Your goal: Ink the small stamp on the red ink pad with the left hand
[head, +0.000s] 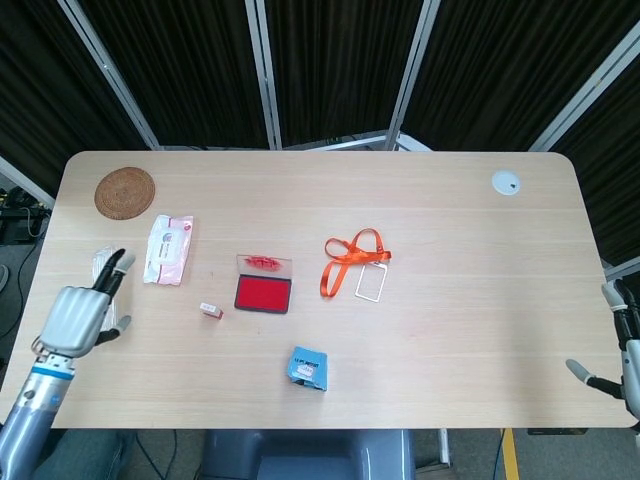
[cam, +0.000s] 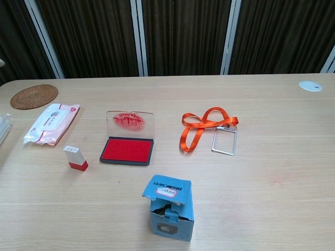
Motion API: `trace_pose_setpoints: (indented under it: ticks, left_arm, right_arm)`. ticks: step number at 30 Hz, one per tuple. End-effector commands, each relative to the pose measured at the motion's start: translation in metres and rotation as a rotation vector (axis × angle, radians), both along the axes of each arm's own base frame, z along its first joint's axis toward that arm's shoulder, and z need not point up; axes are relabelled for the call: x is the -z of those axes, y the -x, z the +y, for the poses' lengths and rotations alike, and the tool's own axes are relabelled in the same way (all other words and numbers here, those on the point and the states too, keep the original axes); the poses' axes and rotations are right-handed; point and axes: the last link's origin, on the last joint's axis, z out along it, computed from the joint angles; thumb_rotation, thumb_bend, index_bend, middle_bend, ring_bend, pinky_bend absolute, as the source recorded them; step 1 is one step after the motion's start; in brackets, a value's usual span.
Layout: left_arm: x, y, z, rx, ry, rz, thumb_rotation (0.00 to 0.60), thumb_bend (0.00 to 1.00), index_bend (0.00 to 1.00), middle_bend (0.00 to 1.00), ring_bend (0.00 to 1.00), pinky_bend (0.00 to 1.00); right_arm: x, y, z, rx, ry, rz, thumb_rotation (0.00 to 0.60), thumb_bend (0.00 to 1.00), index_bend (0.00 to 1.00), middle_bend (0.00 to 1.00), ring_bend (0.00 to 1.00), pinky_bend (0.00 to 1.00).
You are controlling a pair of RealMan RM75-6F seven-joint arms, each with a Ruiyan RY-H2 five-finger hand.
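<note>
The small stamp point(head: 210, 310), white with a red base, stands upright on the table just left of the red ink pad point(head: 263, 294). The pad's clear lid point(head: 264, 264) is tipped up behind it. In the chest view the stamp point(cam: 76, 158) and the ink pad point(cam: 127, 150) stand apart. My left hand point(head: 82, 312) hovers over the table's left edge, well left of the stamp, fingers apart and holding nothing. My right hand point(head: 622, 350) hangs off the table's right edge, open and empty. Only a left fingertip shows in the chest view.
A woven coaster point(head: 125, 192) lies at the back left, a wipes pack point(head: 168, 249) in front of it. A clear plastic bundle point(head: 103, 266) lies under my left hand. An orange lanyard point(head: 350, 256) with a badge holder, a blue box point(head: 309, 368) and a white disc point(head: 506, 182) are also here.
</note>
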Motion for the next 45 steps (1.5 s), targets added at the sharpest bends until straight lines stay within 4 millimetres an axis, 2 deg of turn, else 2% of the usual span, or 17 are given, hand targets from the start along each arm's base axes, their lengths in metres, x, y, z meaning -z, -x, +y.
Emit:
trace_pose_setpoints:
  ticks: [1, 4, 7, 19, 31, 37, 45]
  left_arm:
    - [0.035, -0.01, 0.029, -0.001, 0.091, -0.021, 0.6, 0.29, 0.04, 0.02, 0.78, 0.83]
    - [0.057, -0.012, 0.042, -0.016, 0.148, -0.023, 0.6, 0.31, 0.13, 0.08, 0.79, 0.84]
    - [0.073, -0.012, 0.05, -0.022, 0.19, -0.021, 0.6, 0.31, 0.18, 0.15, 0.8, 0.84]
    - [0.11, -0.013, 0.059, -0.022, 0.262, -0.036, 0.6, 0.31, 0.26, 0.27, 0.8, 0.84]
    - [0.12, -0.015, 0.058, 0.043, 0.271, -0.005, 0.6, 0.32, 0.3, 0.32, 0.8, 0.84]
    - [0.125, -0.016, 0.058, 0.049, 0.275, 0.005, 0.6, 0.36, 0.36, 0.4, 0.8, 0.84]
    - [0.13, -0.017, 0.058, 0.063, 0.281, 0.018, 0.6, 0.38, 0.37, 0.4, 0.8, 0.84]
  right_arm:
    - [0.002, 0.002, -0.002, 0.012, -0.004, 0.007, 0.6, 0.0, 0.0, 0.0, 0.0, 0.0]
    - [0.004, 0.006, -0.004, 0.031, -0.012, 0.015, 0.6, 0.0, 0.0, 0.0, 0.0, 0.0]
    - [0.006, 0.009, -0.006, 0.048, -0.016, 0.022, 0.6, 0.0, 0.0, 0.0, 0.0, 0.0]
    - [0.005, 0.019, -0.01, 0.095, -0.011, 0.025, 0.6, 0.0, 0.0, 0.0, 0.0, 0.0]
    - [0.003, 0.021, -0.01, 0.104, -0.012, 0.022, 0.6, 0.0, 0.0, 0.0, 0.0, 0.0]
    - [0.003, 0.022, -0.01, 0.108, -0.012, 0.02, 0.6, 0.0, 0.0, 0.0, 0.0, 0.0]
    - [0.003, 0.023, -0.011, 0.113, -0.014, 0.021, 0.6, 0.0, 0.0, 0.0, 0.0, 0.0]
